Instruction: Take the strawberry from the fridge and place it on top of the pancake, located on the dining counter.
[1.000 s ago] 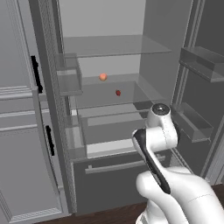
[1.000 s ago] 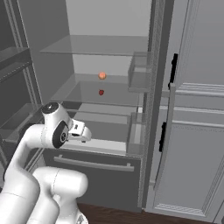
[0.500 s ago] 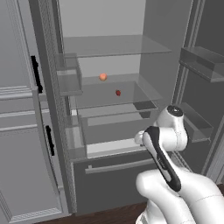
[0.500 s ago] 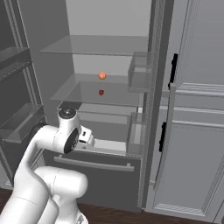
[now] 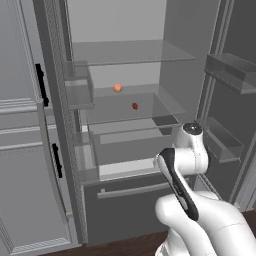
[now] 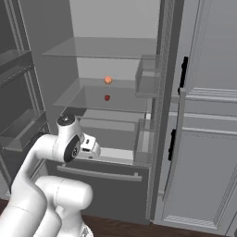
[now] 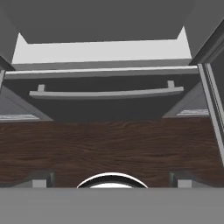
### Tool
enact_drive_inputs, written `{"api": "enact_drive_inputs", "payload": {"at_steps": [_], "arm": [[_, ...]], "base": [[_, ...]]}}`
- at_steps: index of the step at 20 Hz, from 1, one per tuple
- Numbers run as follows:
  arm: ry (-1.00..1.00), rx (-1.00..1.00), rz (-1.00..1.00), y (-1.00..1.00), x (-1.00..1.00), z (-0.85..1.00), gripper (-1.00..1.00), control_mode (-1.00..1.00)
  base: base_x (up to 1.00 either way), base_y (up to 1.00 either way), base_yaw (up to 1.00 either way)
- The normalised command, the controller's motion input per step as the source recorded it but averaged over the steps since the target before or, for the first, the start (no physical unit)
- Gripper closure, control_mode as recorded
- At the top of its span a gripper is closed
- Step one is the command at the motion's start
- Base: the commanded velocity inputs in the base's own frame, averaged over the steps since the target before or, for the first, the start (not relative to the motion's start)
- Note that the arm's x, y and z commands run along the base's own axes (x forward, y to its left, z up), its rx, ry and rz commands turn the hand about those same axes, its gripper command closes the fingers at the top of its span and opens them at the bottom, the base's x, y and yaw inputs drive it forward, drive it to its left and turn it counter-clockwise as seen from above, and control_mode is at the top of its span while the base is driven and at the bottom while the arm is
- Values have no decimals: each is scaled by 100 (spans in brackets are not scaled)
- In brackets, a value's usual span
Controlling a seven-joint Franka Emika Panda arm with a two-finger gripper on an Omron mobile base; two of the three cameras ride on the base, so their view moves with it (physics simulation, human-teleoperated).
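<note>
Fingers [image 7: 41, 180] spread wide, holding nothing, aimed down at fridge [image 5: 130, 210] drawer front; strawberry [image 5: 134, 106] waiting deep on glass shelf [image 5: 150, 107], above, well apart.

**Arm folded, hand pointing down**

I see the arm [image 5: 187, 165] bent at the elbow and raised in front of me, its hand [image 6: 90, 146] tipped downward. The fingers [image 7: 40, 181] stand wide apart at the view's bottom corners, holding nothing.
</note>
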Motion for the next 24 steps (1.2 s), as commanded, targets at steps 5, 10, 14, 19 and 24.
{"api": "enact_drive_inputs", "payload": {"at_steps": [5, 10, 14, 19, 24], "arm": [[1, -8, 0, 0, 0, -5, -100, -100], [0, 0, 0, 0, 0, 0, -100, -100], [0, 0, 0, 0, 0, 0, -100, -100], [0, 0, 0, 0, 6, 0, -100, 100], [0, 0, 0, 0, 0, 0, -100, 100]], "base": [[0, 0, 0], [0, 0, 0], [0, 0, 0], [21, 5, 0], [65, 0, 0]]}}
